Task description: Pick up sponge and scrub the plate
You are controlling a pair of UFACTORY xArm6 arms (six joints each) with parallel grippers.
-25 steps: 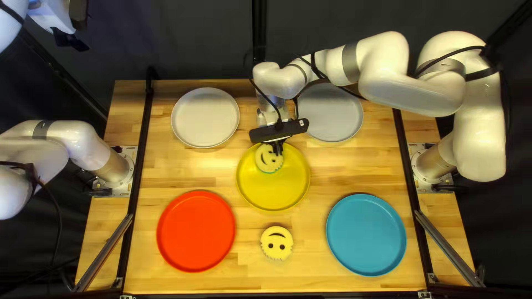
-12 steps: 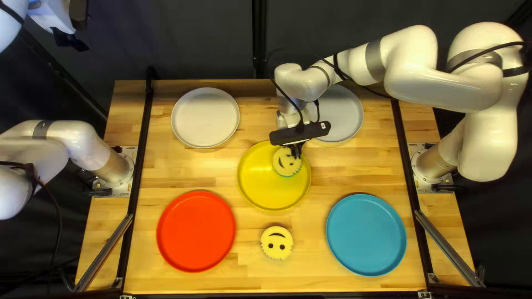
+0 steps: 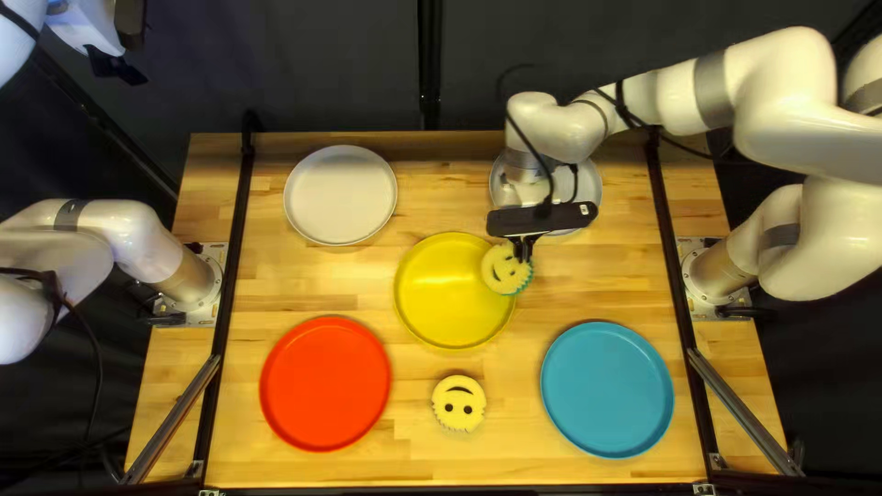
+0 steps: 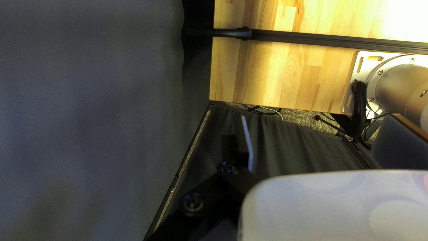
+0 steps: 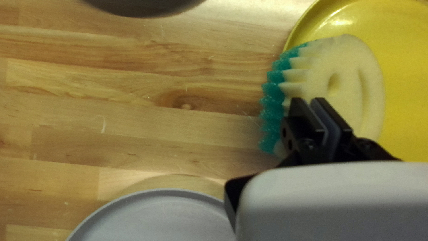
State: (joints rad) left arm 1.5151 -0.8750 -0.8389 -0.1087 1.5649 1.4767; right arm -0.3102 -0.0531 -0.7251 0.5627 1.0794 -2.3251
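My right gripper (image 3: 524,250) holds the far edge of a round smiley sponge (image 3: 504,272), which straddles the rim of the yellow plate (image 3: 441,298). In the right wrist view, the same gripper (image 5: 308,101) has its fingers closed on the sponge's edge; one eye hole shows. The teal underside juts past the yellow plate (image 5: 405,111) over wood. A second smiley sponge (image 3: 458,402) lies on the table. My left gripper (image 3: 116,66) is raised beyond the table; in the left wrist view this gripper (image 4: 318,140) stands open, holding nothing.
A red plate (image 3: 325,384) and a blue plate (image 3: 606,389) flank the second sponge. At the far side are a white plate (image 3: 340,195) and a grey plate (image 3: 593,188), the latter partly under my right arm. Black rails (image 3: 675,266) run along both sides.
My right gripper has moved rightward, and the sponge it holds has gone along from the yellow plate's far inner part to its right rim. My left arm has stayed still.
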